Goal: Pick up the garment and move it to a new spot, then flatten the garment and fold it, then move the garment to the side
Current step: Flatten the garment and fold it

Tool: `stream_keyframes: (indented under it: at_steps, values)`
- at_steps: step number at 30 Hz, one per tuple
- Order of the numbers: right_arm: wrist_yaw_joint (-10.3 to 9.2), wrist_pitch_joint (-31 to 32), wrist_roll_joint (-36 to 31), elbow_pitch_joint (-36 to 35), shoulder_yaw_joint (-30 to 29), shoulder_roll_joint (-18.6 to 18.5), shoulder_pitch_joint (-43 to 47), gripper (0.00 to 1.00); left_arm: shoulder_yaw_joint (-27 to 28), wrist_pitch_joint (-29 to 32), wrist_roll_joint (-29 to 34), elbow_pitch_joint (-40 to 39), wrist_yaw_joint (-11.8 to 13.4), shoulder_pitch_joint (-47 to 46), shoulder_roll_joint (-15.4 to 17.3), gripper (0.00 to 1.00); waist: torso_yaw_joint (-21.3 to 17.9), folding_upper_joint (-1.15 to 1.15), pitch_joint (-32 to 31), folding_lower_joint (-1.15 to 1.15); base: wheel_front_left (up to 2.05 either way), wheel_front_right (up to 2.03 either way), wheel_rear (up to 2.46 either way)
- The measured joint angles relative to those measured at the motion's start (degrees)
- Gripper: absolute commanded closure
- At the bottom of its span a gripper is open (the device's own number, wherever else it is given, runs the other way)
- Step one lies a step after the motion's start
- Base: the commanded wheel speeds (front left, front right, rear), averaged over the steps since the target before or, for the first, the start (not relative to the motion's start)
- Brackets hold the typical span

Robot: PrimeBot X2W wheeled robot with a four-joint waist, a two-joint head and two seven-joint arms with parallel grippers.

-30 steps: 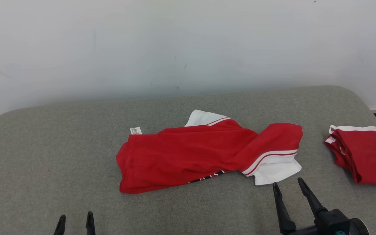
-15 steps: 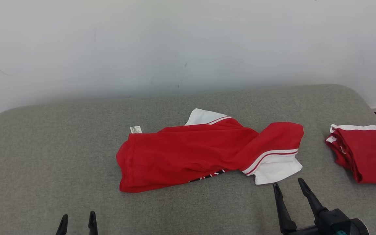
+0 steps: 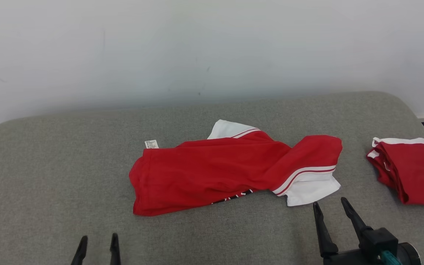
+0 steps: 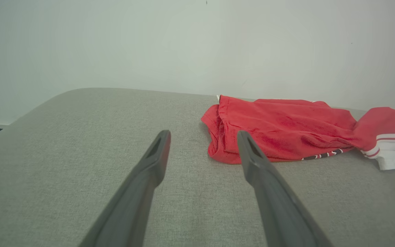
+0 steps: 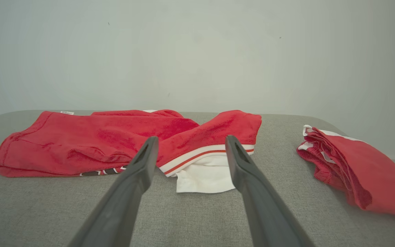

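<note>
Crumpled red fabric garment with white, red-striped trim [image 3: 212, 173] lies bunched and twisted near the middle of a grey fabric-covered bench [image 3: 50, 165] in the head view, with a small white label [image 3: 151, 144] poking out at its far left corner. Nothing has lifted it, so the pick-up looks to be the step in hand. Left end effector [image 3: 99, 239] and right end effector [image 3: 329, 202] sit at the bench's near side, fingers spread and holding nothing. The right one is just short of the white hem, and the pair look staged to take one end each. A second red-and-white garment [image 3: 407, 173], folded, rests well apart at the bench's right edge, likely the spot for finished work. In the left wrist view, the spread fingers point across bare bench. The garment's doubled red edge [image 4: 218, 137] lies slightly right of their line, so this arm would probably need to swing across before closing. In the right wrist view, the parted fingers frame the white hem panel [image 5: 204, 176] directly ahead, a loose flap that should offer an easy pinch.
</note>
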Motion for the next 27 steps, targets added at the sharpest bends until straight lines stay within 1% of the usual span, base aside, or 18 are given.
stream_keyframes:
  at_steps: [3,6,10,14,18,20,21,22,23,26,27]
  values:
    - [0.0,4.3,-0.6,1.5,-1.3,0.0,-1.5,0.0,-1.3,0.0,0.3,2.6,-1.0,-2.9,0.0,0.0,-0.1,0.0,0.6,0.0,0.0,0.0,0.0]
    - [0.0,10.2,-1.9,3.6,-2.9,0.0,-4.2,0.0,-2.3,1.1,0.1,6.4,-2.3,-7.6,0.4,0.0,-0.2,0.0,1.6,0.0,0.0,0.0,0.0]
    - [0.0,16.4,-3.9,6.5,-5.7,-0.1,-9.5,0.0,-4.1,4.2,-0.7,10.4,-3.5,-15.0,0.5,0.0,-0.3,0.0,3.7,0.0,0.0,0.0,0.0]
    - [0.01,20.7,-5.6,10.0,-7.5,-0.7,-14.8,0.0,-4.8,7.7,-1.2,15.3,-3.7,-22.2,0.9,0.0,-0.4,0.01,6.7,0.01,0.0,0.0,0.0]
    - [0.0,23.0,-7.0,13.9,-8.5,-1.5,-19.8,0.0,-5.8,12.1,-2.6,19.4,-3.5,-27.9,0.5,0.0,-0.4,0.01,9.9,0.02,0.0,0.0,0.0]
    - [0.01,23.3,-7.2,14.8,-8.7,-1.7,-20.8,0.0,-6.1,12.7,-2.8,20.1,-3.4,-29.1,0.5,0.0,-0.4,0.01,10.6,0.02,0.0,0.0,0.0]
    - [0.01,23.7,-7.4,15.8,-8.8,-1.9,-21.8,0.0,-6.1,13.5,-3.3,20.7,-3.0,-30.1,0.4,0.0,-0.4,0.02,11.4,0.02,0.0,0.0,0.0]
    - [0.0,24.2,-8.2,17.8,-9.0,-2.4,-23.9,0.0,-6.2,15.7,-4.0,22.1,-1.7,-31.9,0.3,0.0,-0.3,0.01,12.8,0.02,0.0,0.0,0.0]
    - [0.0,24.2,-8.4,18.7,-8.9,-2.7,-24.8,0.0,-6.2,16.8,-4.6,22.7,-1.0,-32.6,0.3,0.0,-0.3,0.02,13.5,0.02,0.0,0.0,0.0]
    - [0.01,24.0,-8.5,21.3,-8.7,-2.8,-27.1,0.0,-7.1,18.6,-5.1,23.3,0.1,-34.4,0.2,0.0,-0.1,0.01,15.2,0.02,0.0,0.0,0.0]
    - [0.01,23.8,-8.5,23.1,-8.5,-2.9,-28.0,0.0,-8.0,19.0,-5.2,23.2,0.5,-35.0,0.1,0.0,0.1,0.01,16.2,0.02,0.0,0.0,0.0]
